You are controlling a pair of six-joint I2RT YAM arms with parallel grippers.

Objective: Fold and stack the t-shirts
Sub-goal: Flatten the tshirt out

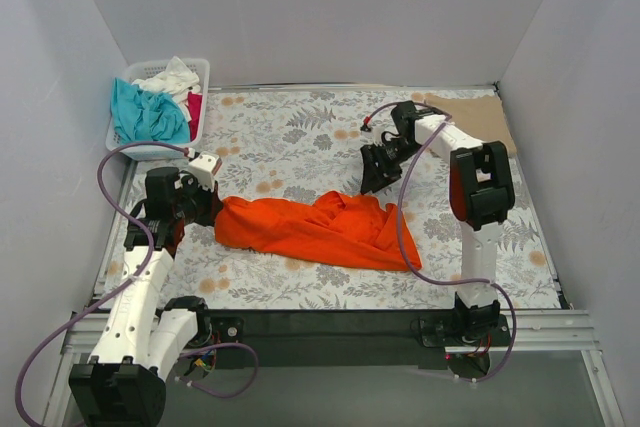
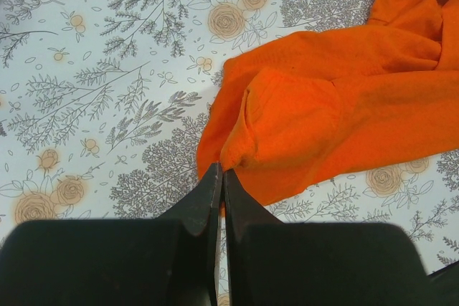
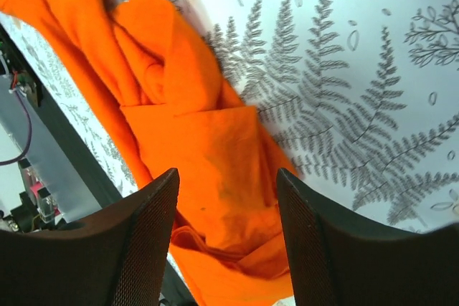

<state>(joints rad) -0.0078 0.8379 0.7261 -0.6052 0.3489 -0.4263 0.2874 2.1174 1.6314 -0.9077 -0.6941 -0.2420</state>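
The orange t-shirt (image 1: 310, 227) lies bunched in a long heap across the middle of the table (image 1: 290, 137), between our two grippers. Our left gripper (image 2: 219, 175) has its fingers pinched tight on a corner at the shirt's left end. Our right gripper (image 3: 228, 174) hangs over the right end with fingers spread wide, holding nothing. We judge the cloth light and limp, likely to sag and twist, so it will keep no shape until spread flat. The best hold looks like a hem or corner in a single layer, not the rumpled folds below that gripper. A tan t-shirt (image 1: 485, 117) lies at the far right corner, and more sit in the basket (image 1: 150, 151).
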